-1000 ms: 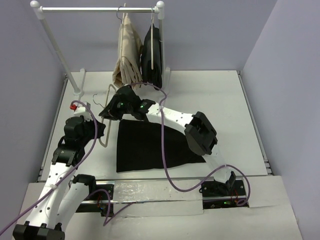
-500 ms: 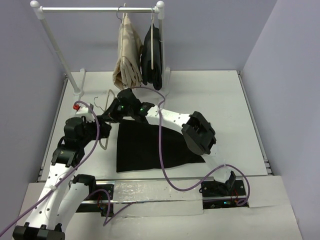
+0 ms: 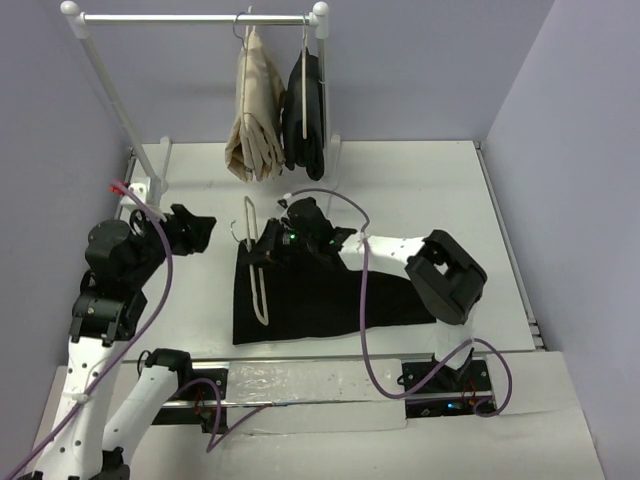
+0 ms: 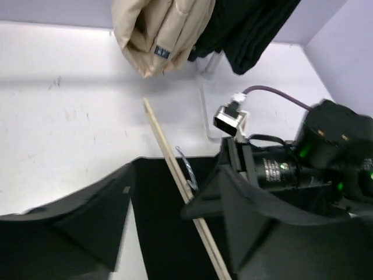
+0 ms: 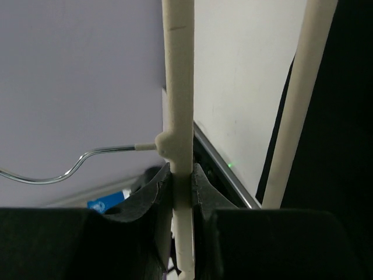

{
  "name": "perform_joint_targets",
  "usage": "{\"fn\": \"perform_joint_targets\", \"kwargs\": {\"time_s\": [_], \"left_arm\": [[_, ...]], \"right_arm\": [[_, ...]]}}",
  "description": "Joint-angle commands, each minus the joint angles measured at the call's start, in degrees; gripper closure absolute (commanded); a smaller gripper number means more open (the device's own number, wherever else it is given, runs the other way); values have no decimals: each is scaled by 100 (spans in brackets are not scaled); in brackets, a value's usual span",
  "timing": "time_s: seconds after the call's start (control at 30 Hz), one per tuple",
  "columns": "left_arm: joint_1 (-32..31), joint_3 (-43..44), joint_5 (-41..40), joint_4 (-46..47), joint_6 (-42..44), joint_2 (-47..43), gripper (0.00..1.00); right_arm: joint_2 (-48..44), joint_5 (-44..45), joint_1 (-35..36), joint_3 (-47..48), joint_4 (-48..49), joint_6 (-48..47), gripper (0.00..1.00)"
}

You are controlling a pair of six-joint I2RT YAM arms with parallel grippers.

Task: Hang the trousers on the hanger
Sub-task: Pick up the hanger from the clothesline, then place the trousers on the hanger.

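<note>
The left arm (image 3: 100, 300) stands folded at the left side; the left tool (image 3: 203, 227) points right, fingers spread wide, holding nothing. The right arm (image 3: 400, 248) stretches leftward from a raised elbow, the right tool (image 5: 182, 175) pinched on the hanger (image 5: 178, 87)

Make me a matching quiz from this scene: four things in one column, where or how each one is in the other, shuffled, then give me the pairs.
Column one
1. left gripper
2. right gripper
3. black trousers
4. beige trousers

Column two
A. hanging from the rail
B. open, holding nothing
C. lying flat on the table
D. shut on the hanger

Pairs: 1-B, 2-D, 3-C, 4-A
</note>
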Motion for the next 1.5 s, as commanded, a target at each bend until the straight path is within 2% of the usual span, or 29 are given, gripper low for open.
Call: {"fn": "perform_joint_targets", "kwargs": {"time_s": [0.0,0.1,0.13,0.2,0.27,0.37,0.6,0.77,0.97,1.2,1.47], "left_arm": [[185,738,-108,-502,-309,951,35],[853,1434,593,-1389,-318,2368,45],[1020,1566,1240,-1541,-257,2711,46],[1529,1812,1640,-1735,-195,3483,41],[1567,1883,1493,-1876,-20,3986,38],[1575,1499,1588,-1833,112,4313,37],[1092,680,1739,-1455,271,4788,28],[925,600,1659,-1331,324,5437,31],[881,443,1747,-1138,218,5886,33],[802,152,1853,-831,78,6151,28],[618,29,1958,-575,-19,6546,32]], "right_arm": [[-523,-345,34,-539,1252,-209,100],[-664,-407,25,-935,1693,-279,100],[-682,-424,25,-997,1754,-314,100],[-709,-451,25,-1172,2043,-288,100],[-709,-460,34,-1427,2638,-87,100],[-604,-390,25,-1760,3378,239,100],[-191,-354,25,-1946,3961,354,100],[144,-399,86,-1937,4609,687,100],[170,-91,218,-2412,4760,845,100],[670,24,333,-2307,5024,1047,100],[996,261,245,-2395,5112,1109,100]]}}
